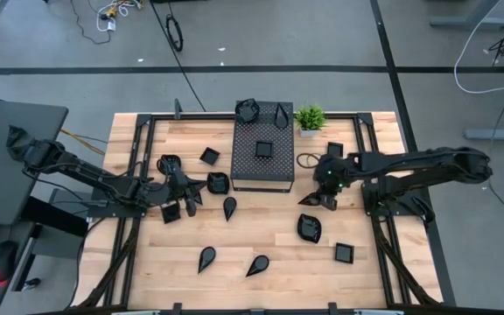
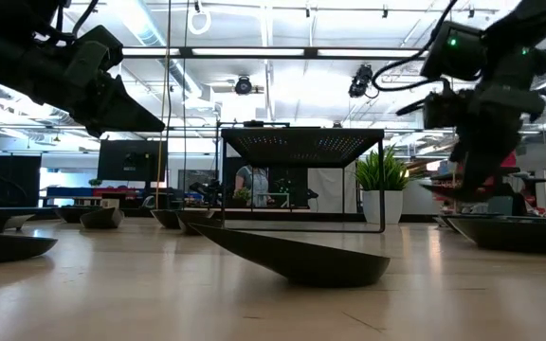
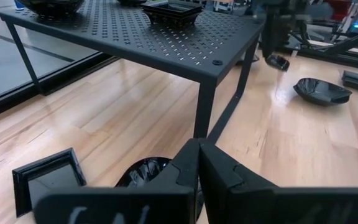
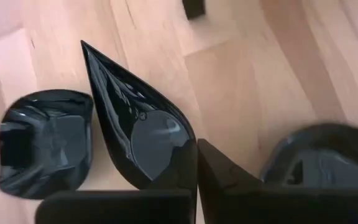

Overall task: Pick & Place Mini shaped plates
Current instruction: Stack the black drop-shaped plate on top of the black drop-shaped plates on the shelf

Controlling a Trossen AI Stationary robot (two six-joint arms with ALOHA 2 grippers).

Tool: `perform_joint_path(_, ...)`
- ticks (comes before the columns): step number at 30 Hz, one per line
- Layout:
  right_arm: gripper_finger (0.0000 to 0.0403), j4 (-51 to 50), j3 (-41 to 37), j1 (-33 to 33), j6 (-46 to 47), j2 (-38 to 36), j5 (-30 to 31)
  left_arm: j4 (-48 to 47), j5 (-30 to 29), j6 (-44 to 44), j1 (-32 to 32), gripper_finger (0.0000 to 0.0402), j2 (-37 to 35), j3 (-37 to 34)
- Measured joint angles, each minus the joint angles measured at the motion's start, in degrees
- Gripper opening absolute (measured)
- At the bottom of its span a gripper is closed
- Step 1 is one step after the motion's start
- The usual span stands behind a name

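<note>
Right gripper (image 4: pixel 196 149) jaws are clamping a teardrop plate (image 4: pixel 135 127) above the surface (image 1: pixel 269 236) beside the perforated box (image 1: pixel 263 157), while left gripper (image 3: pixel 199 152), jaws pressed together and gripping nothing, is hovering over a rounded plate (image 3: pixel 143 171).

Perforated box (image 1: pixel 262 157) blocks counter (image 1: pixel 269 254) centre-back, w/ potted plant (image 1: pixel 310 117) just beside its right rear corner. Left pincer (image 1: pixel 191 194) is hemmed in by the box and small plates; right pincer (image 1: pixel 320 198) w/ teardrop plate (image 4: pixel 135 124) sits near box's right side. Front strip mostly open: only teardrop dishes (image 1: pixel 206 258) and a square plate (image 1: pixel 345 254) lie scattered there
</note>
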Motion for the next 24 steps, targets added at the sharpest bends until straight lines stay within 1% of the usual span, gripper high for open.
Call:
perform_joint_path(4, 0.0003, -5.5, 3.2, -0.4, 8.3, -2.6, 0.8, 0.0, 0.1, 0.0, 0.0, 0.0016, 0.0, 0.0)
perform_joint_path(7, 0.0002, -11.5, 6.4, -0.7, 15.4, -3.9, 0.8, 0.0, 0.1, 0.0, 0.0, 0.0016, 0.0, 0.0)
perform_joint_path(11, 0.0002, -18.3, 11.8, -0.6, 18.7, -5.8, -0.4, 0.0, 0.1, 0.0, 0.0, 0.0016, 0.0, 0.0)
perform_joint_path(13, 0.0002, -18.3, 14.1, -0.6, 20.1, -6.8, -2.3, 0.0, 0.8, 0.0, 0.0, 0.0016, 0.0, 0.0)
perform_joint_path(14, 0.0002, -16.7, 15.1, -0.6, 21.4, -7.2, -2.7, 0.0, 1.2, 0.0, 0.0, 0.0016, 0.0, 0.0)
perform_joint_path(16, 0.0002, -10.0, 16.8, -0.6, 25.4, -7.7, -2.8, 0.0, 1.7, 0.0, 0.0, 0.0016, 0.0, 0.0)
perform_joint_path(19, 0.0003, 5.9, 17.3, -0.6, 26.3, -7.5, -0.2, 0.0, 1.7, 0.0, 0.0, 0.0016, 0.0, 0.0)
perform_joint_path(21, 0.0002, 16.1, 17.5, -0.6, 26.6, -6.3, 6.4, 0.0, 1.7, 0.0, 0.0, 0.0016, 0.0, 0.0)
perform_joint_path(24, 0.0002, 24.0, 17.5, -0.6, 29.4, -3.3, 19.5, 0.0, 2.0, 0.0, 0.0, 0.0016, 0.0, 0.0)
